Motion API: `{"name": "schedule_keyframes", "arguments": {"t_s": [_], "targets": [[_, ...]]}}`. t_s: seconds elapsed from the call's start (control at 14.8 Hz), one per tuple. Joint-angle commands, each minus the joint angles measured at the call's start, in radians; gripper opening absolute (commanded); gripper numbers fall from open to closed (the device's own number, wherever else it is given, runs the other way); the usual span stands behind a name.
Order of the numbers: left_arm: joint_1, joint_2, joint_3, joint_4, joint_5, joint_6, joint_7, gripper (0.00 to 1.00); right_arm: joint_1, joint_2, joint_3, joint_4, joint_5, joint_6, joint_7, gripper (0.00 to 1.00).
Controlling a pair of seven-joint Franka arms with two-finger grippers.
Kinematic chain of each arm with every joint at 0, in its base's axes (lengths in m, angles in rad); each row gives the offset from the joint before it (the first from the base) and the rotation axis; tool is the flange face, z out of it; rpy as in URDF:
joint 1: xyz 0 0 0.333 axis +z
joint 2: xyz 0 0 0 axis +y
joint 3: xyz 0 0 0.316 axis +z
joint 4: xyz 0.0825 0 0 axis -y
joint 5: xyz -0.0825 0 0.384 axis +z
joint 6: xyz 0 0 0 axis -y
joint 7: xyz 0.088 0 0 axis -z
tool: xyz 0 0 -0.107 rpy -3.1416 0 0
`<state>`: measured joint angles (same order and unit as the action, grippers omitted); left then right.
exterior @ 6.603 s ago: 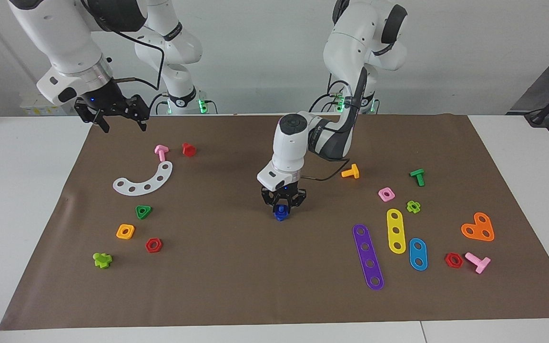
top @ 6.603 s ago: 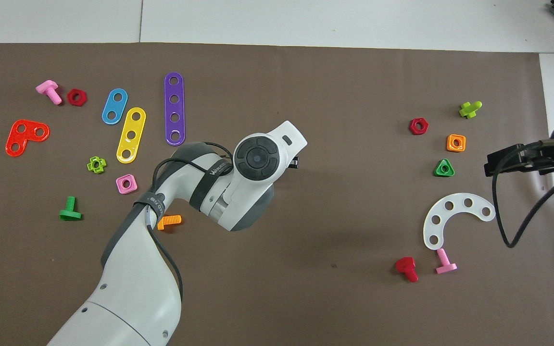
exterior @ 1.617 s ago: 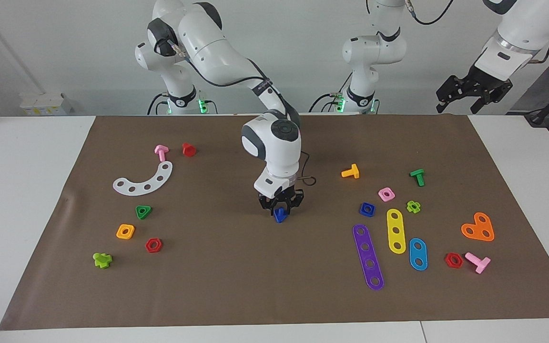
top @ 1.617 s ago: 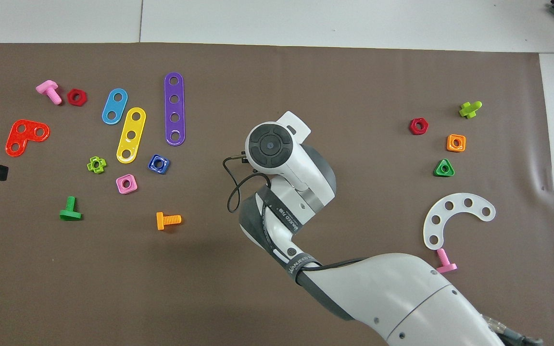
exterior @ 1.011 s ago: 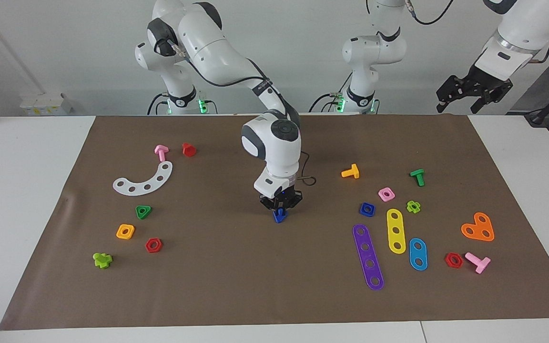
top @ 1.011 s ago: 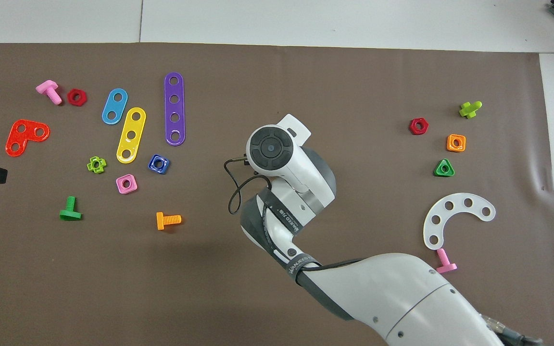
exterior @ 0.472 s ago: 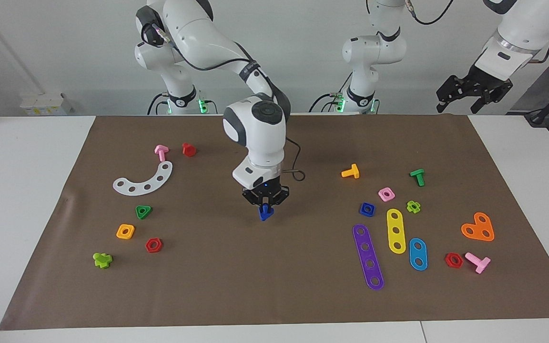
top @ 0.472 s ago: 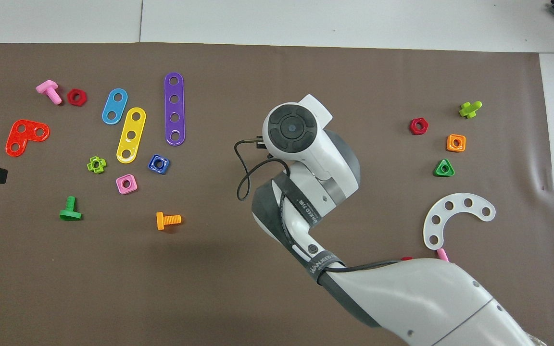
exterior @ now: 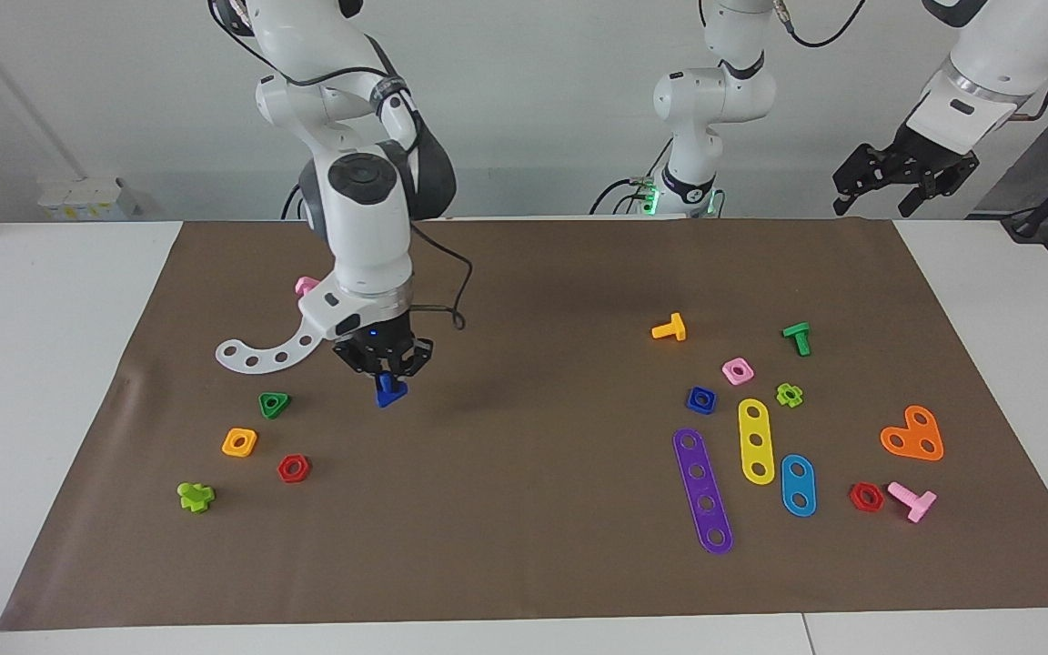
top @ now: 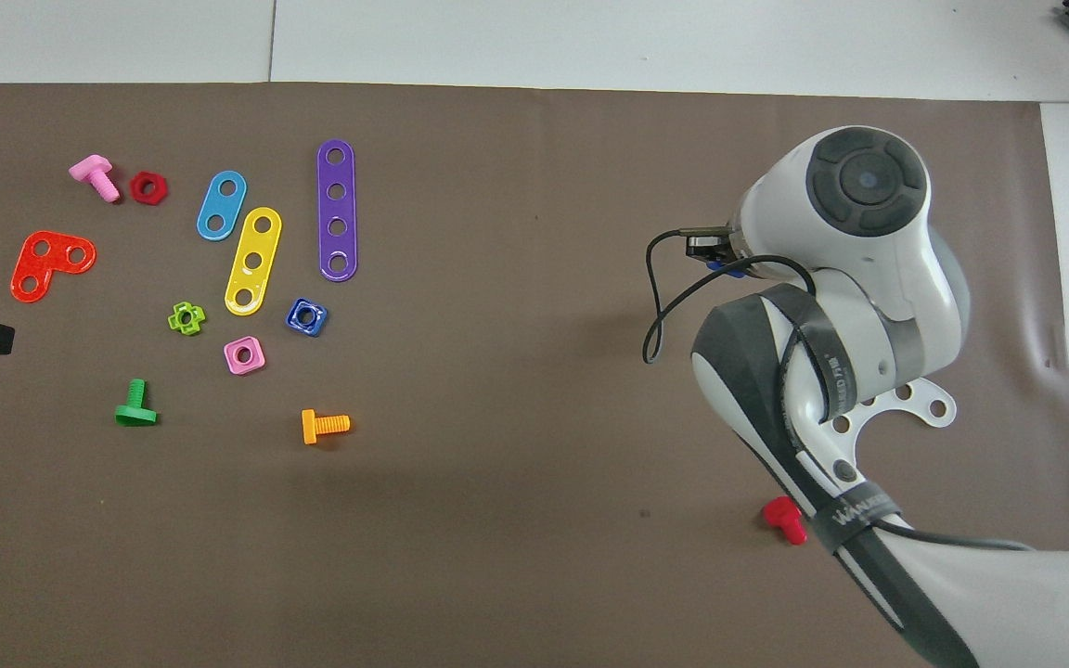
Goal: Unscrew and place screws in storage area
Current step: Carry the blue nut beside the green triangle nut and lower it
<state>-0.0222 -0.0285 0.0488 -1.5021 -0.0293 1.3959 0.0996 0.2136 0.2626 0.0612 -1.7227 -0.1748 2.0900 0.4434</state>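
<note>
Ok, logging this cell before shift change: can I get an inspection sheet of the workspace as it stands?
Surface: brown paper mat on a white table.
Job's things: dark-blue bolt held over the mat beside the white curved strip, green triangle nut, orange square nut and red hexagon nut.
Clutter: blue square nut, purple strip, yellow strip, orange heart.
Grippers: right tool shut on the bolt; left tool waits raised, open.
Cables: black cable looped at the right wrist.
Surroundings: white box seen behind the table.

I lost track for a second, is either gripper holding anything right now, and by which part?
The right gripper holds the dark-blue bolt by its stem, triangular head hanging down. The left gripper holds nothing.
</note>
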Motion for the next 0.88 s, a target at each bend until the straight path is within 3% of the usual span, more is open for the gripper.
{"name": "schedule_keyframes", "arguments": {"t_s": [0.0, 0.2, 0.4, 0.81], "targets": [[0.011, -0.03, -0.004, -0.032, -0.015, 0.002, 0.006, 1.0, -0.074, -0.074, 0.015, -0.196, 0.021, 0.158, -0.069, 0.0], [0.011, -0.03, -0.004, -0.033, -0.017, 0.002, 0.006, 1.0, -0.141, -0.129, 0.015, -0.383, 0.037, 0.345, -0.153, 0.0], [0.011, -0.03, -0.004, -0.033, -0.017, 0.002, 0.006, 1.0, -0.212, -0.141, 0.015, -0.491, 0.038, 0.45, -0.233, 0.0], [0.011, -0.03, -0.004, -0.033, -0.017, 0.002, 0.006, 1.0, -0.238, -0.14, 0.015, -0.526, 0.04, 0.469, -0.255, 0.0]]}}
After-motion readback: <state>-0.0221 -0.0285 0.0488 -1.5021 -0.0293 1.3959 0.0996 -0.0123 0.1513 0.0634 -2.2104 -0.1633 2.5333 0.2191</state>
